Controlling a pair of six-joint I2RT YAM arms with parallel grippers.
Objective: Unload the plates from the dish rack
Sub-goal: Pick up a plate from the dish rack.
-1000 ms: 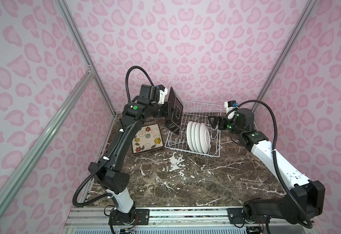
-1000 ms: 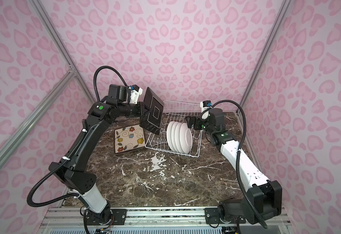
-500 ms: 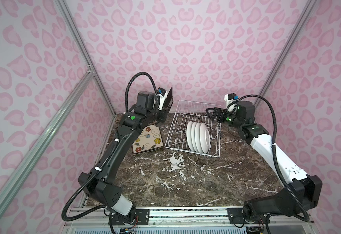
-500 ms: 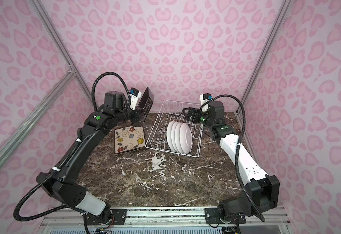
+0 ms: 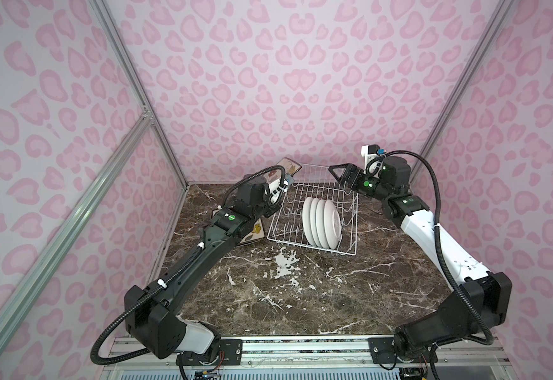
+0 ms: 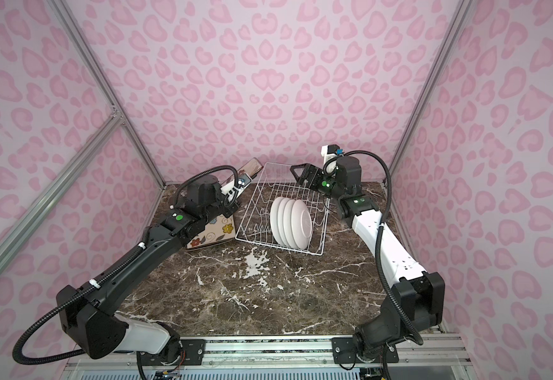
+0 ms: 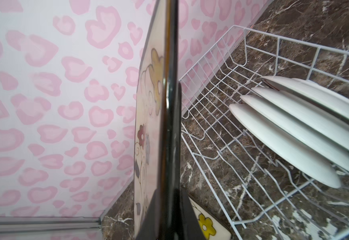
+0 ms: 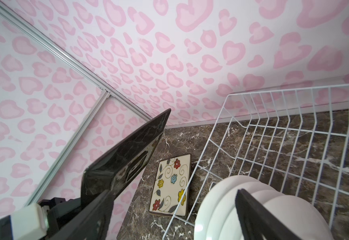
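Pinching a square plate (image 5: 289, 166) by its edge, the left gripper (image 7: 167, 212) holds it tilted in the air left of centre in both top views, beside the far left corner of the dish rack (image 5: 314, 177). Below, a second square plate (image 6: 214, 232) lies face up on the marble table (image 5: 301, 296), just beside the rack. Four round white plates (image 5: 322, 222) stand on edge in the rack at centre. To the right, the right gripper (image 5: 342, 174) hangs above the rack's far right corner, fingers spread, holding nothing.
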